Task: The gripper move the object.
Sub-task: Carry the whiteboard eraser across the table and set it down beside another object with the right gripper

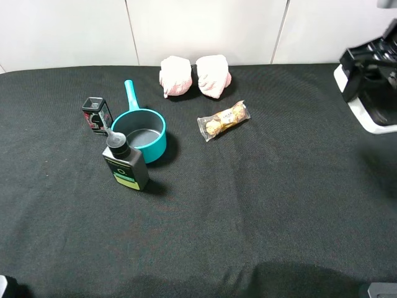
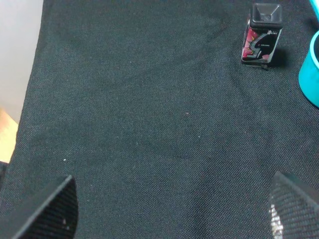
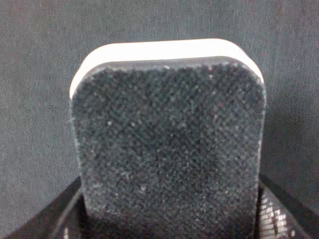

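Overhead cam sits up high at the front, looking down and toward the white back wall (image 1: 205, 28), so it gets nearly the whole black worktop (image 1: 248, 205). Left wrist cam is much lower, angled down at the worktop, with the left end effector (image 2: 172, 211) tips poking in at two corners. It shares the little black-and-red box (image 2: 261, 35) and a sliver of the teal pan (image 2: 311, 69) with the overhead. Right wrist cam is super close, basically filled by the board eraser (image 3: 169, 144), which the overhead only catches at its far right edge.

Eraser (image 3: 167, 149): fuzzy felt, seemingly plastic base; cloth (image 1: 248, 205) matt.
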`<state>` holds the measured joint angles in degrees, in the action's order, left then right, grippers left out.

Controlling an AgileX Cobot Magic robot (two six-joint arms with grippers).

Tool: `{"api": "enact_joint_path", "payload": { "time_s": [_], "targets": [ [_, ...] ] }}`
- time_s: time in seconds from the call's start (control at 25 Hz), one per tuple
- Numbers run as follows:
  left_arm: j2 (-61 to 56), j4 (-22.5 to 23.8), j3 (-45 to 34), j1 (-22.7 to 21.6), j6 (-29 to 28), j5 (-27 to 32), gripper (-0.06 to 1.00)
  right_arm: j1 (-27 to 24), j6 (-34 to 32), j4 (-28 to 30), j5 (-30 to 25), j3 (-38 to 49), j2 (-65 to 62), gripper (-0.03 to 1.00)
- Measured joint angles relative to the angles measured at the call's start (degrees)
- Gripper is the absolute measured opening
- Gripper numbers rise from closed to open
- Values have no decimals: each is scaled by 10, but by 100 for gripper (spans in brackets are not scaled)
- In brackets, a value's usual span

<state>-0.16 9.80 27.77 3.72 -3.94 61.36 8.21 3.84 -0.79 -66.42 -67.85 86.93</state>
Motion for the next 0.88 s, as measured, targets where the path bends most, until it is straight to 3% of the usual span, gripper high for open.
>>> {"api": "enact_joint_path", "payload": {
  "time_s": [0.28,0.88],
  "targets": [
    [0,0,0,0,0,0,76,0,0,-9,-32,-115,102,46],
    [0,0,0,0,0,0,76,-5,0,-36,-33,-282,279,46]
  ]
}}
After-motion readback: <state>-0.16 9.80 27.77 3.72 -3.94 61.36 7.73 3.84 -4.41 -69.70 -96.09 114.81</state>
